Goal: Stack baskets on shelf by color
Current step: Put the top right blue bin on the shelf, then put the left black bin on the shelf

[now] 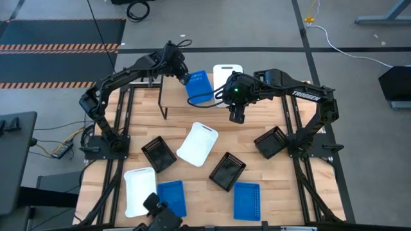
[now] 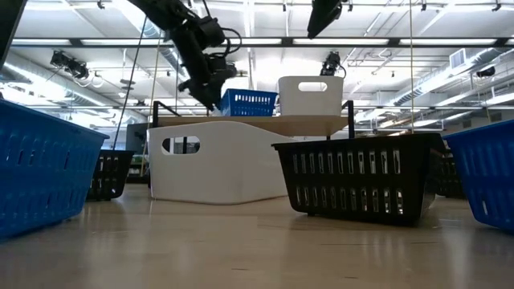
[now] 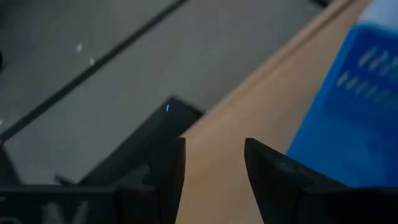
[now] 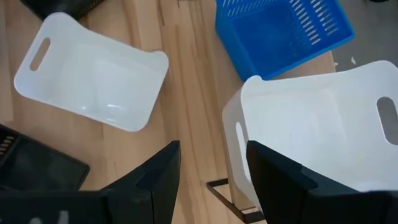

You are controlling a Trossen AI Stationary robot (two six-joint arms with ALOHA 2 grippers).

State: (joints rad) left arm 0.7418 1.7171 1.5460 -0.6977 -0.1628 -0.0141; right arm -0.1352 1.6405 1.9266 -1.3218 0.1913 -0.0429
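Blue perforated plastic basket [image 1: 198, 86] and white plastic basket with a handle slot [image 1: 227, 72] sit side by side on the light wooden shelf [image 2: 309, 124]. Left gripper [image 1: 185, 78] hovers just beside the blue one — seemingly not touching — jaws apart, empty. Right gripper [image 1: 237, 117], jaws half open and empty, hangs above the white one's near edge.

Grey concrete floor [image 1: 257, 25] surrounds the wooden table [image 1: 192, 112]. Black mats with orange-striped edges [image 1: 58, 46] lie beyond the left arm's side; a white cable [image 1: 347, 48] trails past the right arm. Overhead, ceiling trusses [image 2: 401, 40] and bright lights.
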